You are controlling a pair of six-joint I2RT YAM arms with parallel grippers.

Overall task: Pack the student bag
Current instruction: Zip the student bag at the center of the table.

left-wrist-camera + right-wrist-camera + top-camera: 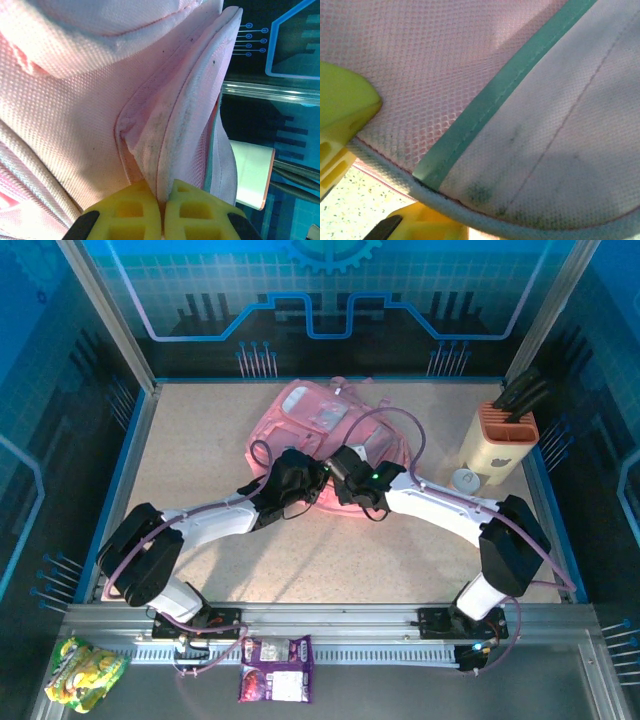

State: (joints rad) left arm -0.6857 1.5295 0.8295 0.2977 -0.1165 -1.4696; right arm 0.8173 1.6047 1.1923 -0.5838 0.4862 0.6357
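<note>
On the speckled table (200,455), the student bag (305,412); blue walls (430,285) around.

On a speckled beige tabletop (200,440) are set a soft pink fabric student bag (300,405), a cream knife block with an orange top (490,450) and a small white round object (466,479).

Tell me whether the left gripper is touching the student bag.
Touching. In the left wrist view the left gripper is shut on a pink fold of the student bag, fabric pinched between its yellow fingers.
</note>
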